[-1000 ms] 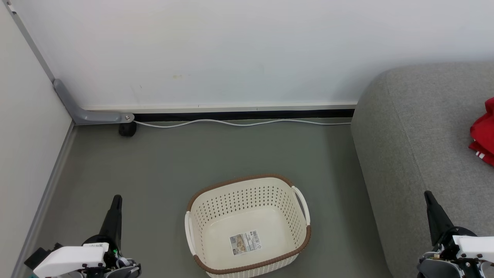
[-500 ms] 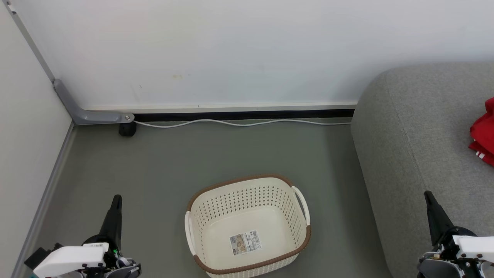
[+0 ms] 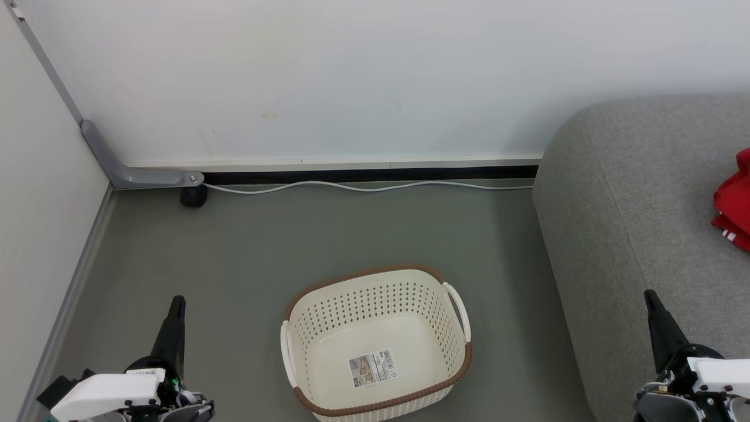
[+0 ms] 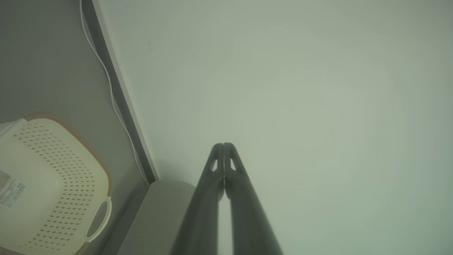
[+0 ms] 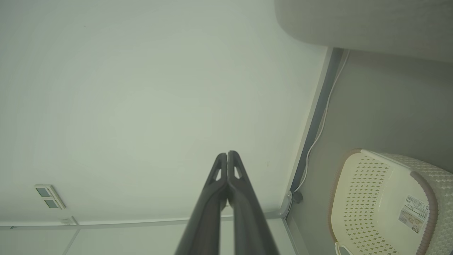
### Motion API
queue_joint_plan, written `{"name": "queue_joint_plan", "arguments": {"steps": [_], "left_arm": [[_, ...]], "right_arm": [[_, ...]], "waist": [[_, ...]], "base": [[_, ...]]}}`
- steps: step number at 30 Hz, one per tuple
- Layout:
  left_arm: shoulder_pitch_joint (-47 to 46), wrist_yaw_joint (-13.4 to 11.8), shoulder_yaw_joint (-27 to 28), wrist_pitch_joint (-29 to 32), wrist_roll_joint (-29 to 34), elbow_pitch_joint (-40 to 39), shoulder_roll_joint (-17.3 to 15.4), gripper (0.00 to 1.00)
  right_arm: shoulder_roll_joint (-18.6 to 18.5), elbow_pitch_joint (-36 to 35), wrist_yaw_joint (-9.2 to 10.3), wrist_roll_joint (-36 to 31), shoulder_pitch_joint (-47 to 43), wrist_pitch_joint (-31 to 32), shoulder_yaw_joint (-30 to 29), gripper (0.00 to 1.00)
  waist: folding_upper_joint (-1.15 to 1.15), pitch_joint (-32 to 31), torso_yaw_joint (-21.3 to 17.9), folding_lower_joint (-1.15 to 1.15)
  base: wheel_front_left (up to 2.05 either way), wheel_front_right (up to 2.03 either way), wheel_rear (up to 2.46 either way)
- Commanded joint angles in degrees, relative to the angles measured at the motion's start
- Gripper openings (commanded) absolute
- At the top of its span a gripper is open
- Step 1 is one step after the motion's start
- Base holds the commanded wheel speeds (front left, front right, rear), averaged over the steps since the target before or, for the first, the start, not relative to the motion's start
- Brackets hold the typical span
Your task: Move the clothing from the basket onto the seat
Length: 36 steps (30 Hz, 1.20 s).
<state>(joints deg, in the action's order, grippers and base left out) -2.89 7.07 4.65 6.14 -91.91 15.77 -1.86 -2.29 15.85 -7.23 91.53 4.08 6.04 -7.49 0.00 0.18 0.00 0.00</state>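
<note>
Red clothing (image 3: 733, 202) sits on the grey sofa (image 3: 633, 223), laundry basket (image 3: 375, 343) on the floor holds only its sticker. Left gripper (image 4: 223, 146) and right gripper (image 5: 227, 154) both pinched closed, holding nothing.

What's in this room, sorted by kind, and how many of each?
Laundry basket: 1
Sofa: 1
Red clothing heap: 1
White cable: 1
End effectors: 2 (left end effector, right end effector)
Total: 6
</note>
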Motion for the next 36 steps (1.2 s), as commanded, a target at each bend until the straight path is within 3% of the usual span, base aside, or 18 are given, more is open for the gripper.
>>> {"name": "queue_joint_plan", "arguments": {"steps": [1,36], "left_arm": [[-3.3,0.4,1.9,0.4,-0.3,-1.7,-1.0,0.0],[-3.3,0.4,1.9,0.3,-0.3,-1.7,-1.0,0.0]], "right_arm": [[-0.6,-1.8,-0.25,0.6,2.1,0.5,1.0,0.0],[-0.6,-1.8,-0.25,0.6,2.1,0.4,1.0,0.0]], "waist": [[0.0,0.0,0.0,0.0],[0.0,0.0,0.0,0.0]], "base": [[0.0,0.0,0.0],[0.0,0.0,0.0]]}}
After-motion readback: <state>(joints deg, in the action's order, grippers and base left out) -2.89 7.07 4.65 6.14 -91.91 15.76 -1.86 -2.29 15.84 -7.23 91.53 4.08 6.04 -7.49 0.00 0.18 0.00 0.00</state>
